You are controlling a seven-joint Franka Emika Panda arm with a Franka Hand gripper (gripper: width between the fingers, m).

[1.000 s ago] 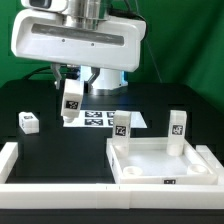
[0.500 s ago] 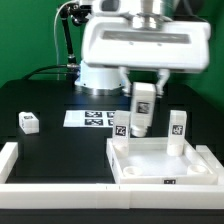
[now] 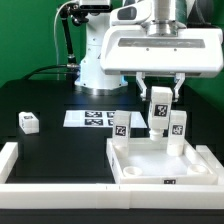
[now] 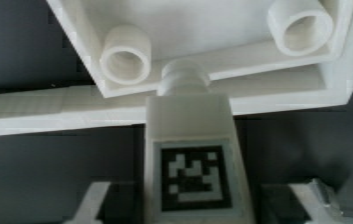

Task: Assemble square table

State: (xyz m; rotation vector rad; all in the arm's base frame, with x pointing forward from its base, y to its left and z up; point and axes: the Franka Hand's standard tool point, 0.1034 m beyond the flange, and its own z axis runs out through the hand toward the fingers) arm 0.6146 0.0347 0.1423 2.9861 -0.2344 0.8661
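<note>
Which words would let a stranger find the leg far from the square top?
Find the square top at the exterior view's right. Far toward the exterior view's left, beyond the marker board, a small white leg sits alone. Two legs stand on the top; the gripper holds a third leg.

Robotics lab bench. Evidence: a white robot arm (image 3: 95, 60) stands on a matte black table (image 3: 50, 145), with cabling (image 3: 66, 35) running up it. A green backdrop (image 3: 25, 45) hangs behind the gripper (image 3: 160, 95). The marker board (image 3: 92, 118) lies flat, below and to the exterior view's left of the gripper. A low white border wall (image 3: 60, 188) fences the near edge. The gripped leg (image 3: 159, 115) carries a printed square tag.
</note>
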